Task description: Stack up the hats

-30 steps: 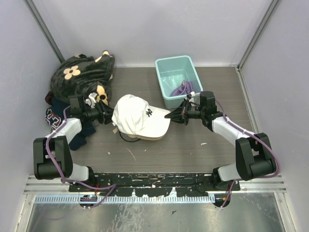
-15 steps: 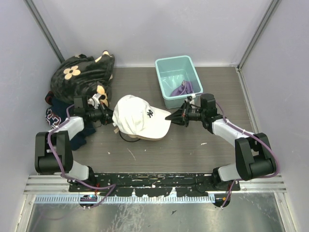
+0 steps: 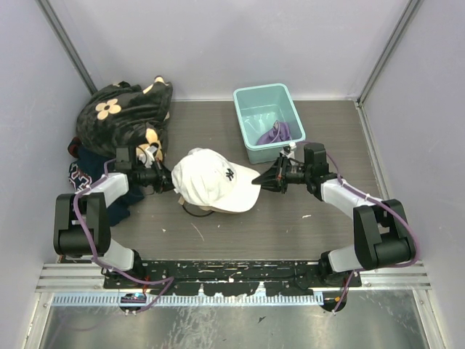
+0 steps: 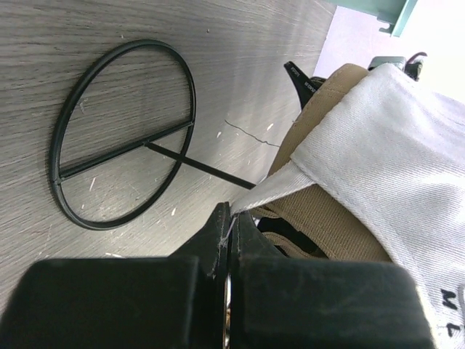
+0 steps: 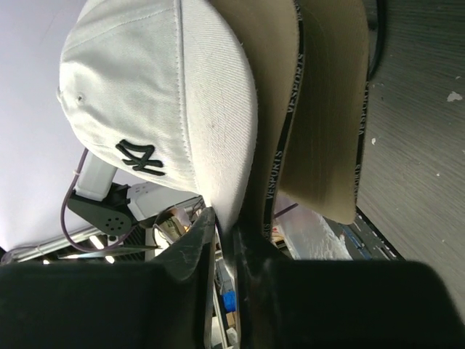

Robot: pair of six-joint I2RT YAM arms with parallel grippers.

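the white cap (image 3: pixel 211 185) sits near the middle of the table (image 3: pixel 305 233), held between the two arms with its brim pointing toward the right arm. in the top view its crown shows a small dark logo.

the left gripper (image 3: pixel 168 182) meets the rear edge of the crown. in the left wrist view, the left gripper (image 4: pixel 227 218) has its fingers pressed together on a thin fold of the white cap (image 4: pixel 378 145).

the right gripper (image 3: pixel 258 182) meets the tip of the brim. in the right wrist view, the right gripper (image 5: pixel 224 225) is clamped on the brim edge of the white cap (image 5: pixel 167 94).

a tan cap (image 3: pixel 231 210) lies under the white one, and only a sliver of its brim shows from above. the right wrist view shows the tan cap (image 5: pixel 327 109) brim just below the white brim, with a narrow gap between them. we cannot tell whether the pair touches the table.

a black wire ring (image 4: pixel 126 150) with a crossbar, the base of a stand, lies flat on the table under the caps.

a purple cap (image 3: pixel 275 134) rests inside the teal bin (image 3: pixel 243 109), behind the right gripper. a floral black fabric (image 3: pixel 123 109) and dark navy clothing (image 3: pixel 80 174) lie at the left edge.
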